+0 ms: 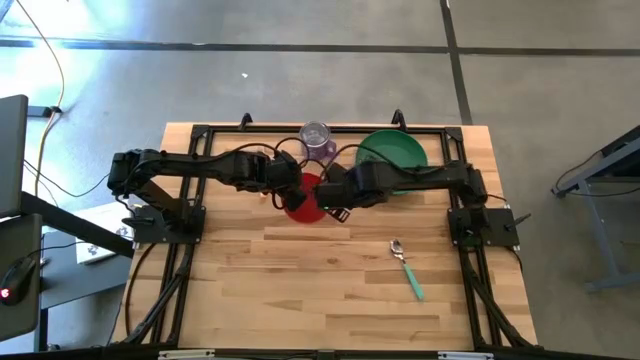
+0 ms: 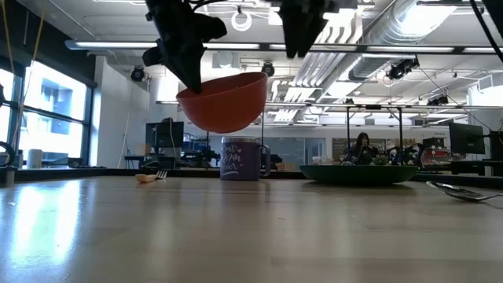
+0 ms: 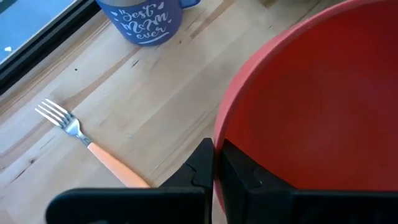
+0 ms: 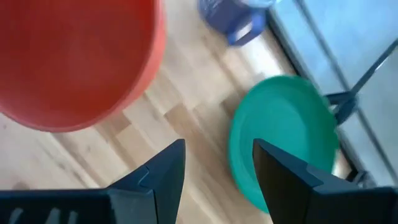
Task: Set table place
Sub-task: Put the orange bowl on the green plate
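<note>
ok so my left gripper [image 3: 213, 165] has its jaws pinched on the rim of the red bowl [image 2: 222, 101], lifted clear of the tabletop [image 1: 330, 275] around the far middle. Right gripper [image 4: 217, 168] hangs just beside it, jaws spread, holding nothing. Green plate [image 1: 392, 150] sits far right. I'd keep the bowl level, carry it slowly over the plate, lower till it touches, then let go

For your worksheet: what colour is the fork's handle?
Orange; the fork shows best in the left wrist view.
</note>
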